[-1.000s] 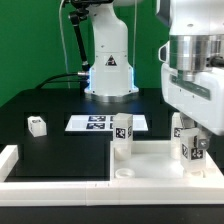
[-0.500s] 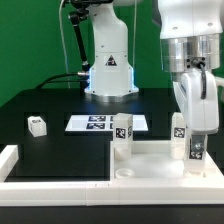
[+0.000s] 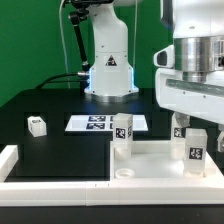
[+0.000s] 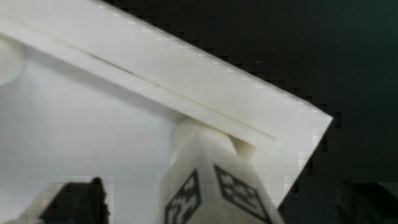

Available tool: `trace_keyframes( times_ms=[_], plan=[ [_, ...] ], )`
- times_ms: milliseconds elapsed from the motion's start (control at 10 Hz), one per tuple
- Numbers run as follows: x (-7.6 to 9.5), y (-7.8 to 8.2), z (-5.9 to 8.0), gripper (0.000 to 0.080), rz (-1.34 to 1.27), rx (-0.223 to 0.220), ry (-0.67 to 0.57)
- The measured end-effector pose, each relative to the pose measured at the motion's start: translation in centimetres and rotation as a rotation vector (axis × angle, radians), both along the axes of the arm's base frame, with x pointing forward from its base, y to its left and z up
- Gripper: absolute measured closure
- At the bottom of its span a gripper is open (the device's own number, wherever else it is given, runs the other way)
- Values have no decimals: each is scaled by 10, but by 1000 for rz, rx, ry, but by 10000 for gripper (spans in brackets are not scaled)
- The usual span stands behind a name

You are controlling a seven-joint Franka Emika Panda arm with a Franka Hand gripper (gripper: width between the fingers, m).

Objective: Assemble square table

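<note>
Gripper (image 4: 217,198) hung with jaws apart either side of upright leg (image 4: 205,165) at panel (image 4: 89,120) corner, probably lined up for screwing.

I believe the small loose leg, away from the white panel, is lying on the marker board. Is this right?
Not quite: the loose leg lies on the black table, apart from the marker board, as the exterior view shows.

Four legs (image 3: 122,136), one square panel (image 3: 152,166), one marker board (image 3: 96,123).

Seemingly matt white plastic panel (image 3: 150,160)
</note>
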State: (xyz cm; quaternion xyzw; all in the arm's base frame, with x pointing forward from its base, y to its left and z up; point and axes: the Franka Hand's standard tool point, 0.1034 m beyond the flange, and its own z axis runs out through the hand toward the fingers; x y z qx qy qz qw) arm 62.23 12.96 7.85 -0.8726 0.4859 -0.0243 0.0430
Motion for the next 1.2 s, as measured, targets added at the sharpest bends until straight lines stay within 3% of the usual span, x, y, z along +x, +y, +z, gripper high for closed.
trace_keyframes(
  times_ms=[100,200,300,500,600,800,900,1000,1200],
  plan=[
    [0,-1,0,151,93,-16,-2],
    [0,-2,1,151,333,-73,3],
    [4,-3,5,151,487,-101,-7],
    [9,-14,5,151,736,-125,-27],
    [9,-13,5,151,734,-132,-38],
    [9,-14,4,397,712,-130,-37],
    [9,-14,4,397,695,-128,-36],
    [9,-14,4,509,627,-122,-35],
    [9,-14,3,509,482,-109,-32]
  ],
)
